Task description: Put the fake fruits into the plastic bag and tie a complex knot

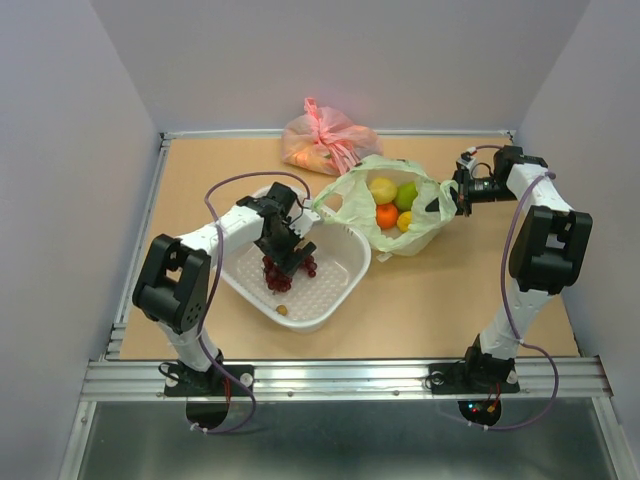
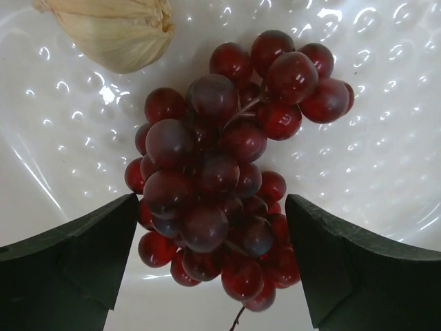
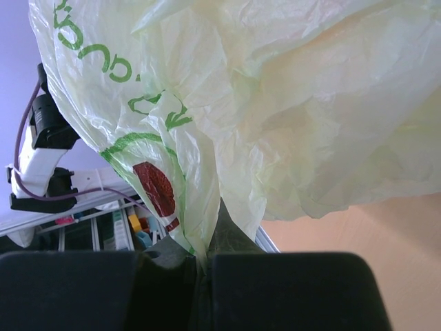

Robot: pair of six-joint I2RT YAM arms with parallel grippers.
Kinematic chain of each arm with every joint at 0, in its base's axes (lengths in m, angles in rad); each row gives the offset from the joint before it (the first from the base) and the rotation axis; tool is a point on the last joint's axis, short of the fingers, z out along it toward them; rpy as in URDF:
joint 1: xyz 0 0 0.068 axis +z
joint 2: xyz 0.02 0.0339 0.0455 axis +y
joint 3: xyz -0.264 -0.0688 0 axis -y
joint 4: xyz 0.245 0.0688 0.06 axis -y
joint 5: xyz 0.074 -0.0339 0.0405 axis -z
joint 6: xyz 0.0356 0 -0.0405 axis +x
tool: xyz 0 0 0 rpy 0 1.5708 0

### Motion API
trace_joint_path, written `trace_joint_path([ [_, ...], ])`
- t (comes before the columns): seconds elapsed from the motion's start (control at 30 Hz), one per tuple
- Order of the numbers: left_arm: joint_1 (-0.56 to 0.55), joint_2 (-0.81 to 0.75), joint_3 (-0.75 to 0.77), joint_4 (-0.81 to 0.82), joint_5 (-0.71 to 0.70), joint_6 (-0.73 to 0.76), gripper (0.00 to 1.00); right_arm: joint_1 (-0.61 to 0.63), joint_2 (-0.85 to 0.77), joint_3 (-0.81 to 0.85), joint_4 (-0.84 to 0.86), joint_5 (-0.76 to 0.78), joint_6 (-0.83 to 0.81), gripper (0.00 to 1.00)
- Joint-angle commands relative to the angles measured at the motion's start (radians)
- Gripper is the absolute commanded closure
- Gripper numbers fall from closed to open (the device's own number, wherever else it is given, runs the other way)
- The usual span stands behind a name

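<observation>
- The grape bunch (image 2: 220,172) lies in the white basket (image 1: 345,285). The left gripper (image 2: 210,241) straddles it, jaws wide apart, holding nothing.
- The plastic bag (image 1: 345,200) sits on the desk (image 1: 420,300) just right of the basket, with fruits (image 1: 387,215) inside. The right gripper (image 3: 203,265) pinches its right edge tight.
- Step in hand: grasping the grapes. Next, close, lift and carry them to the bag's mouth.
- A garlic-like bulb (image 2: 117,31) lies near; the basket wall and the bag's floppy rim stand between the grapes and the bag's inside.
</observation>
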Motion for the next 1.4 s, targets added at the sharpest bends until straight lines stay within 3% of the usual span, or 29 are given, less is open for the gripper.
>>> trace_joint_path([
  [0.0, -0.004, 0.032, -0.011, 0.007, -0.012, -0.060, 0.01, -0.002, -0.057, 0.000, -0.025, -0.008, -0.027, 0.99],
  [0.07, -0.004, 0.041, -0.005, 0.012, -0.006, -0.062, 0.14, -0.002, -0.059, 0.003, -0.027, -0.005, -0.029, 1.00],
  [0.1, -0.004, 0.039, 0.003, 0.012, 0.006, -0.062, 0.30, -0.002, -0.059, 0.005, -0.028, -0.004, -0.029, 1.00],
  [0.2, -0.004, 0.012, 0.030, 0.010, 0.020, -0.061, 0.56, -0.002, -0.065, 0.003, -0.031, 0.001, -0.034, 0.99],
  [0.27, -0.004, -0.020, 0.058, -0.006, 0.020, -0.073, 0.63, -0.002, -0.065, 0.002, -0.033, 0.004, -0.035, 0.99],
  [0.3, -0.004, -0.031, 0.078, -0.016, 0.020, -0.079, 0.76, -0.002, -0.065, 0.003, -0.033, 0.006, -0.035, 0.99],
  [0.4, -0.004, -0.095, 0.096, -0.049, 0.031, -0.085, 0.94, -0.002, -0.067, 0.012, -0.034, 0.012, -0.035, 1.00],
  [0.47, -0.004, -0.174, 0.101, -0.059, 0.049, -0.079, 1.00, -0.002, -0.067, 0.015, -0.036, 0.015, -0.035, 1.00],
  [0.67, -0.002, -0.352, 0.118, -0.075, 0.081, -0.021, 1.00, -0.002, -0.067, 0.002, -0.044, 0.021, -0.046, 1.00],
  [0.93, -0.004, -0.442, 0.225, -0.089, 0.222, -0.008, 1.00, -0.002, -0.054, 0.008, -0.047, 0.015, -0.052, 1.00],
  [1.2, -0.083, -0.418, 0.450, -0.065, 0.353, 0.005, 1.00, -0.002, -0.048, 0.024, -0.059, 0.006, -0.063, 1.00],
  [1.37, -0.136, -0.288, 0.656, -0.002, 0.362, -0.024, 1.00, -0.003, -0.051, 0.049, -0.090, -0.007, -0.095, 1.00],
])
